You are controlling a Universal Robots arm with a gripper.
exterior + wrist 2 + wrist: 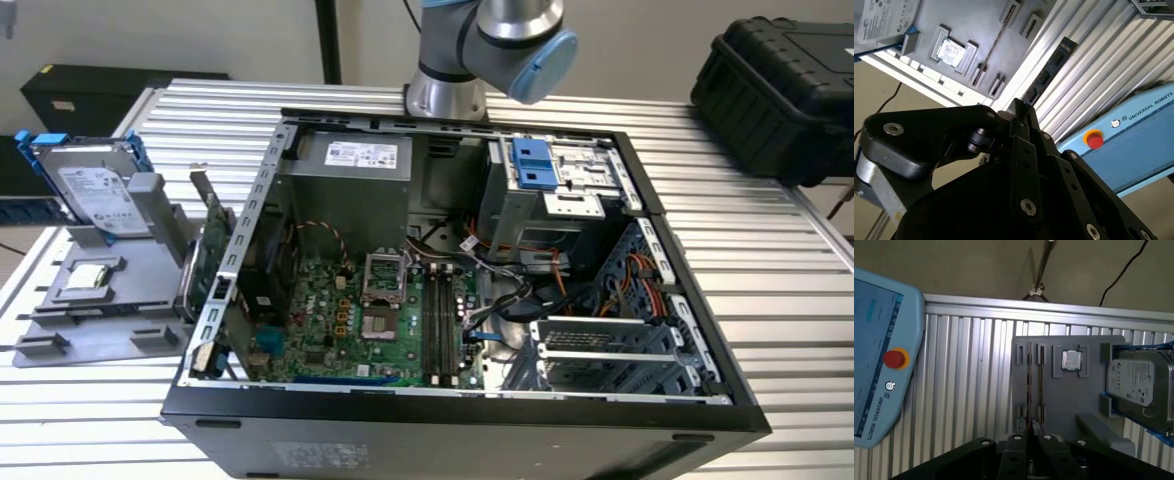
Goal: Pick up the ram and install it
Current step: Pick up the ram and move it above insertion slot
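Note:
In the second wrist view my gripper (1021,114) is shut on the ram (1048,72), a long thin dark stick with black chips that juts out from the fingertips. It hangs in the air over the ribbed metal table, apart from the grey holder (961,22). In the first wrist view the ram (1029,395) is edge-on, a thin dark line rising from the gripper (1030,437) across the holder (1054,400). In the exterior view the open computer case (454,410) lies on its side, with the motherboard's long memory slots (434,325) exposed.
The grey holder (94,300) carries a silver hard drive in a blue frame (94,190), a processor chip (1071,360) and a green expansion card (211,255). A pale blue teach pendant (879,365) lies on the table. A black hard case (781,90) stands at the exterior view's right.

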